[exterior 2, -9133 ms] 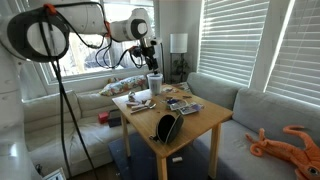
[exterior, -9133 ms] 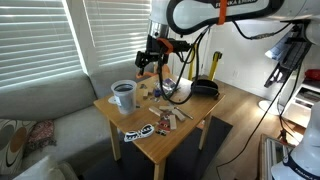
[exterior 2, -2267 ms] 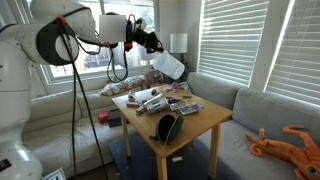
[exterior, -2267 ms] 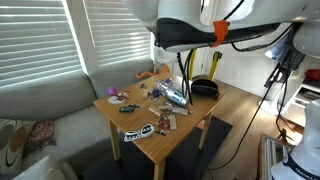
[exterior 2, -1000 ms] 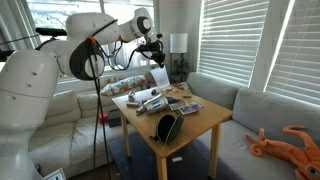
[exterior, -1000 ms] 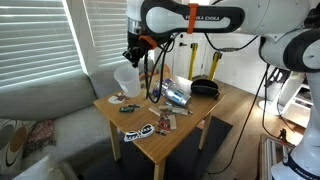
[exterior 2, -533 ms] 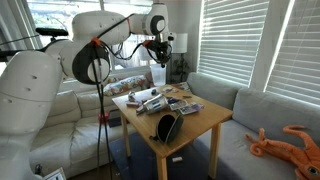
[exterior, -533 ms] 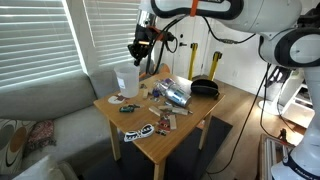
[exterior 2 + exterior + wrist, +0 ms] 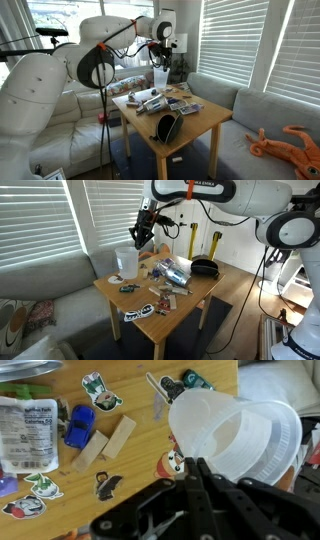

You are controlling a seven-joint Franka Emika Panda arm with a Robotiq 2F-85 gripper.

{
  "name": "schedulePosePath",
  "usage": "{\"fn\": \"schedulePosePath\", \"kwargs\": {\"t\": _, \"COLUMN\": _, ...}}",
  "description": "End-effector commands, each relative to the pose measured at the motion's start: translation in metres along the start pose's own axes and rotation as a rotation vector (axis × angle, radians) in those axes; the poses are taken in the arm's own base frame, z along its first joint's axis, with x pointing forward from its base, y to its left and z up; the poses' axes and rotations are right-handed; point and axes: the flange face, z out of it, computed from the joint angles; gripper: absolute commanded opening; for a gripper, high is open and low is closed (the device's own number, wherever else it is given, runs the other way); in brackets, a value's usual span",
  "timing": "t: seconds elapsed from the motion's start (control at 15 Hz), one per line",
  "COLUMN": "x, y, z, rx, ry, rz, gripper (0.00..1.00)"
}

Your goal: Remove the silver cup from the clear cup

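Observation:
The clear cup (image 9: 125, 260) (image 9: 159, 78) is a see-through tumbler at the table's corner beside the sofa, close to upright. Whether its base touches the wood I cannot tell. In the wrist view the clear cup (image 9: 235, 430) shows a pale inside with nothing silver in it. My gripper (image 9: 137, 243) (image 9: 158, 63) (image 9: 195, 464) reaches down at a slant from above, its fingers pressed together on the cup's rim wall. A dull silver shape (image 9: 170, 270) (image 9: 30, 368), seemingly the silver cup, lies on its side mid-table, apart from the gripper.
On the wooden table (image 9: 190, 298) lie stickers, wooden blocks (image 9: 105, 442), a blue toy car (image 9: 80, 426), a snack bag (image 9: 25, 430) and a black pouch (image 9: 205, 268) (image 9: 167, 127). A grey sofa (image 9: 40, 285) adjoins the table. Window blinds stand behind.
The wrist has shifted a little along the table and turned, now gripping the cup. The clear cup has moved from its earlier spot.

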Motion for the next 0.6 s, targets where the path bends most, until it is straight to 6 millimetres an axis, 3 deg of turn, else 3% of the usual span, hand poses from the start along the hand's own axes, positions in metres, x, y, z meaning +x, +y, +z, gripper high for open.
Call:
{"fn": "schedulePosePath", "kwargs": {"t": 0.0, "x": 0.002, "y": -0.007, "z": 0.001, "rx": -0.063, "ry": 0.071, "rz": 0.105, "gripper": 0.01}}
{"fn": "schedulePosePath", "kwargs": {"t": 0.13, "x": 0.001, "y": -0.007, "z": 0.004, "rx": -0.105, "ry": 0.094, "rz": 0.135, "gripper": 0.01}}
{"fn": "schedulePosePath", "kwargs": {"t": 0.2, "x": 0.001, "y": -0.008, "z": 0.009, "rx": -0.127, "ry": 0.105, "rz": 0.145, "gripper": 0.29}}
{"fn": "schedulePosePath", "kwargs": {"t": 0.33, "x": -0.001, "y": -0.010, "z": 0.015, "rx": -0.138, "ry": 0.094, "rz": 0.153, "gripper": 0.35}}
{"fn": "schedulePosePath", "kwargs": {"t": 0.53, "x": -0.005, "y": -0.016, "z": 0.005, "rx": -0.109, "ry": 0.097, "rz": 0.141, "gripper": 0.57}}
